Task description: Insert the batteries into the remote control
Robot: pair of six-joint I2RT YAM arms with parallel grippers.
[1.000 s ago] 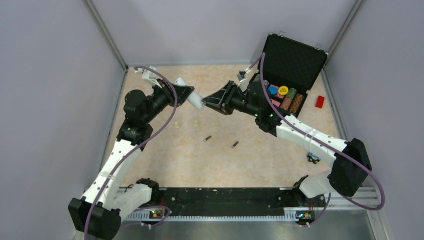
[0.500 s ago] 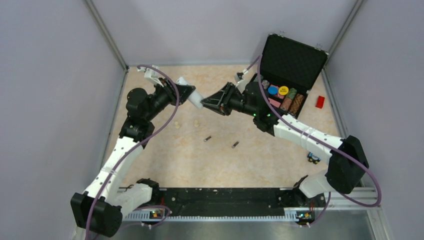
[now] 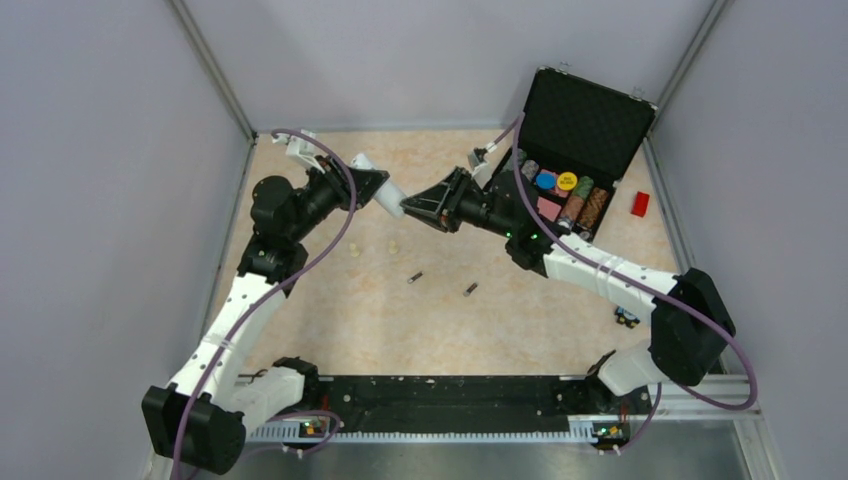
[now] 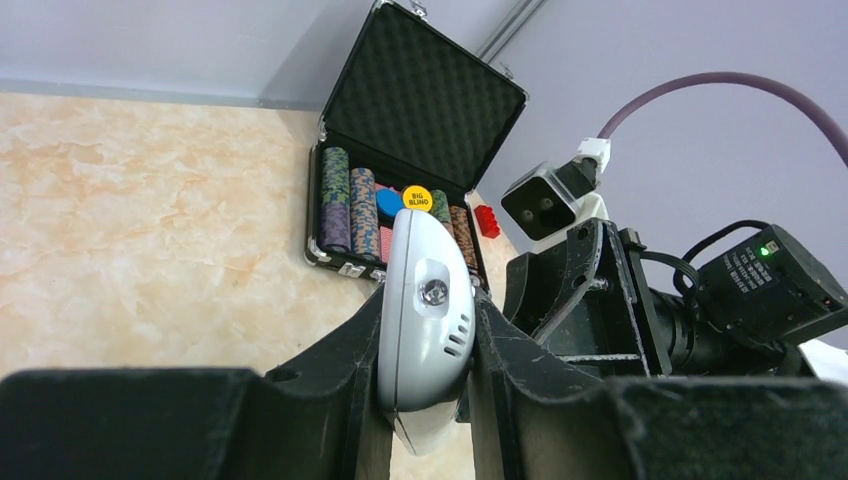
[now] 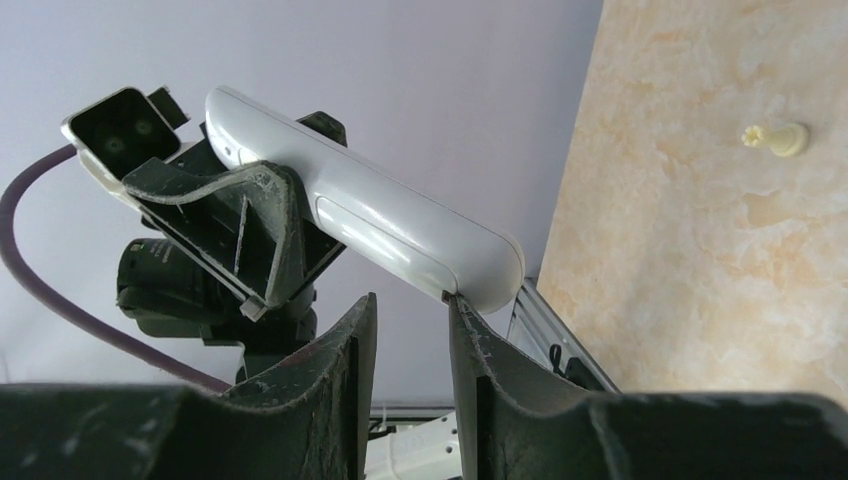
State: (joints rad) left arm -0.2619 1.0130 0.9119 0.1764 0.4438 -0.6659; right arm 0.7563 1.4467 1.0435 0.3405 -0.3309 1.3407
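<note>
Hanging in the air over the back-left part of the table (image 3: 340,320), the remote control (image 3: 388,196) sits clamped btwn the fingers of the left gripper (image 4: 428,300). It's gripped across its width, w/ the rounded free end poking out toward the right arm. The right gripper (image 5: 410,300) is up against that end. Its jaws stand a narrow gap apart w/ nothing btwn them, and one fingertip (image 5: 462,310) touches the remote's lower edge, right by the seam of a panel in the shell.

Below, the batteries (image 3: 416,278) lie approx mid-table, near each other but not touching, well apart from both grippers. Two cream pegs (image 3: 353,250) stand further toward the left edge. At the back-right corner there's an open black case (image 3: 585,120), lid up, w/ rows of poker chips (image 3: 567,182) inside. A red block (image 3: 640,203) lies by the right edge just beside the case. A small blue-and-yellow item (image 3: 627,317) lies nearer the front along that same edge; too small to tell what it is.
</note>
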